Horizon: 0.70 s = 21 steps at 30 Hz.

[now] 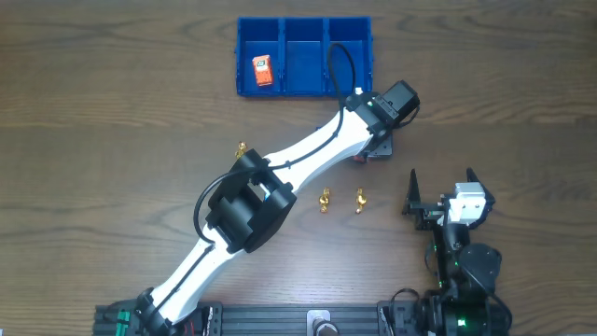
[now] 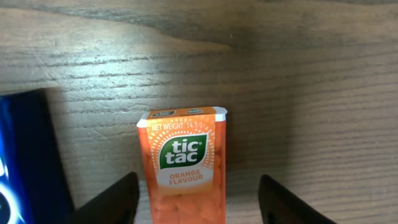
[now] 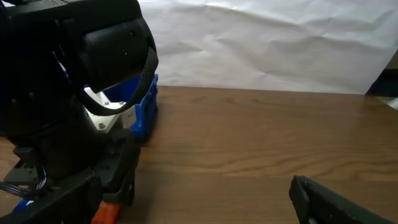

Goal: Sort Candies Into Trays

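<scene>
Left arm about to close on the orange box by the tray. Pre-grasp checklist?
1. Left gripper open: ok.
2. Orange rectangular plastic candy box lies on the wooden table between its fingers: ok.
3. Box centred in the gap: not ok, nearer one finger.
4. Blue plastic three-compartment tray clear of the fingers: ok, but close.
5. Room beside another orange box in the tray's end compartment: ok.
6. Right gripper open, away from the grasp: ok.
</scene>
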{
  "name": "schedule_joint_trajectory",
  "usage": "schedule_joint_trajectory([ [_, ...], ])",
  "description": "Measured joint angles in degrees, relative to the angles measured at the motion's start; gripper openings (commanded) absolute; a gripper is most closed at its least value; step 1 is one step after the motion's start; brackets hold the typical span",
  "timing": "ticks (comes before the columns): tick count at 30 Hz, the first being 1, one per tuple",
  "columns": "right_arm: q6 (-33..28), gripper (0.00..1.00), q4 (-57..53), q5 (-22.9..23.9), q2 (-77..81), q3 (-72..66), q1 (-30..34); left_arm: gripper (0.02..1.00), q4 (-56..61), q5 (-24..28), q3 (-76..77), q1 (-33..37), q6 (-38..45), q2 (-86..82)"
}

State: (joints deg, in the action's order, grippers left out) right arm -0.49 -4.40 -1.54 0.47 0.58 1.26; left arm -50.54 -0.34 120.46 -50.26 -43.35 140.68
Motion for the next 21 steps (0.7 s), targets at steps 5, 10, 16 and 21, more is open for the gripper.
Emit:
schedule_joint_trajectory([
  [5, 0.0, 0.998, 0.0, 0.0, 0.0, 0.0, 0.0, 0.59, 0.0, 0.2, 0.0, 0.2, -0.2, 0.0],
  [10, 0.0, 0.998, 0.0, 0.0, 0.0, 0.0, 0.0, 0.546, 0.0, 0.1, 0.1, 0.5, -0.6, 1.1],
  [16, 0.0, 0.998, 0.0, 0.0, 0.0, 0.0, 0.0, 0.362, -0.1, 0.0, 0.1, 0.6, -1.8, 1.2],
  [21, 0.0, 0.998, 0.0, 0.0, 0.0, 0.0, 0.0, 0.312, -0.1, 0.0, 0.2, 0.6, -1.9, 1.2],
])
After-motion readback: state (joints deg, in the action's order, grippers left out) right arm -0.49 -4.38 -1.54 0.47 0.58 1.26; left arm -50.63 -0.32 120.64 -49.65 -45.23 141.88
